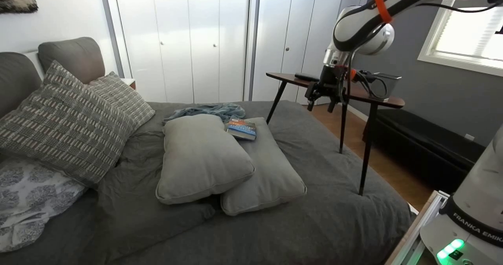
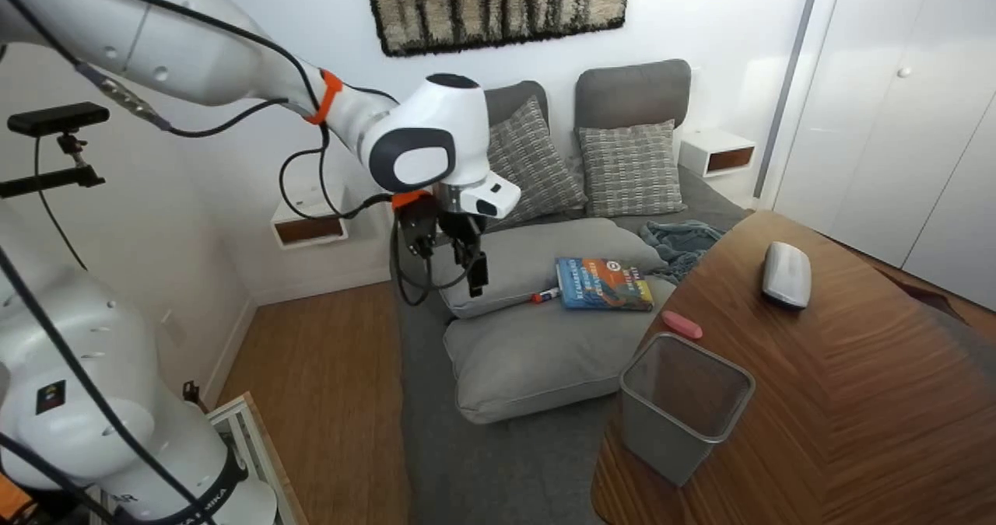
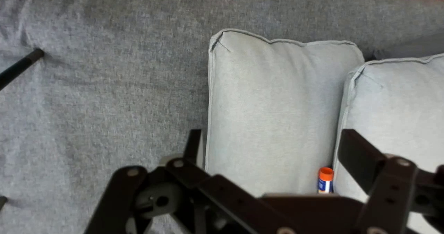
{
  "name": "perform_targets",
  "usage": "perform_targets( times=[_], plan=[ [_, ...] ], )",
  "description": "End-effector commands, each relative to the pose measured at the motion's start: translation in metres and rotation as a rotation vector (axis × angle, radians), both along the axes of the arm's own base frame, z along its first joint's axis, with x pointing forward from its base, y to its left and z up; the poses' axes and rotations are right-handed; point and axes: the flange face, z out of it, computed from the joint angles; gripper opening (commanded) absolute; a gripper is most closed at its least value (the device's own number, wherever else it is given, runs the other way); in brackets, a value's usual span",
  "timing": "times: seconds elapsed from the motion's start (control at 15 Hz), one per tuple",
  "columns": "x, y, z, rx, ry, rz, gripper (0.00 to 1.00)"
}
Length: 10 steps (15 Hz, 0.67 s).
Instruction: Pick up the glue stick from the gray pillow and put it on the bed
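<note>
The glue stick (image 2: pixel 546 295), with an orange cap and a blue and white body, lies on the lower gray pillow (image 2: pixel 545 362) at the edge of the upper gray pillow (image 2: pixel 529 257). In the wrist view the glue stick (image 3: pixel 325 181) shows near the right finger, its lower end hidden by the gripper. It does not show in an exterior view from the far side of the pillows (image 1: pixel 204 159). The bed (image 1: pixel 334 222) has a dark gray cover and carries the pillows. My gripper (image 3: pixel 272 135) is open and empty, high above the bed (image 3: pixel 121 88); its fingers point down in an exterior view (image 1: pixel 320 107).
A blue and orange book (image 2: pixel 603 284) lies on the pillows beside the glue stick. A wooden side table (image 2: pixel 856 400) stands over the bed, its legs (image 3: pixel 22 67) on the cover. On it are a mesh bin (image 2: pixel 650 439), a pink object (image 2: pixel 682 324) and a whitish case (image 2: pixel 787 274).
</note>
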Motion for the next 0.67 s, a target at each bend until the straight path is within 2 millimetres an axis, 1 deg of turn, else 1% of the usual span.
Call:
perform_targets(
  times=[0.0, 0.13, 0.4, 0.47, 0.6],
  plan=[
    [0.008, -0.005, -0.007, 0.006, 0.015, -0.014, 1.0],
    [0.018, -0.01, -0.014, 0.008, 0.028, -0.024, 1.0],
    [0.021, -0.01, -0.012, 0.01, 0.03, -0.023, 1.0],
    [0.027, -0.008, -0.016, 0.002, 0.023, -0.073, 1.0],
    [0.045, -0.007, -0.026, 0.009, -0.019, -0.16, 1.0]
  ],
)
